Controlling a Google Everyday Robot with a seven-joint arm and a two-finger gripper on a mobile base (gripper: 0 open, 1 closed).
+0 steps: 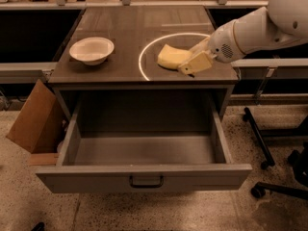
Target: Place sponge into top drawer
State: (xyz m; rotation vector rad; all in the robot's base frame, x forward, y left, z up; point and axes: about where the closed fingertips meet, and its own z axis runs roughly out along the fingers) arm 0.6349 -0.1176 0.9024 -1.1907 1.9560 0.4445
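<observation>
Presently, the sponge [171, 57] is found held in the gripper above the cabinet top [120, 25], over a white ring [142, 61] marked on the surface, well above and behind the open top drawer [86, 178]. It is noted as a pale yellow, soft block with rounded, slightly wavy edges, its left end free and its right end met by the gripper [191, 60]. A grip has been closed on the sponge.

The step in hand is judged to be the pick-up. A firm hold should be confirmed before any further lift, since a soft block is likely to deform and slip. The lift should be kept low, then carried forward over the front edge and let go only once well inside the drawer walls.

A white bowl [91, 50] is recorded well to the left. A cardboard box [33, 119] leans beside the cabinet.
</observation>
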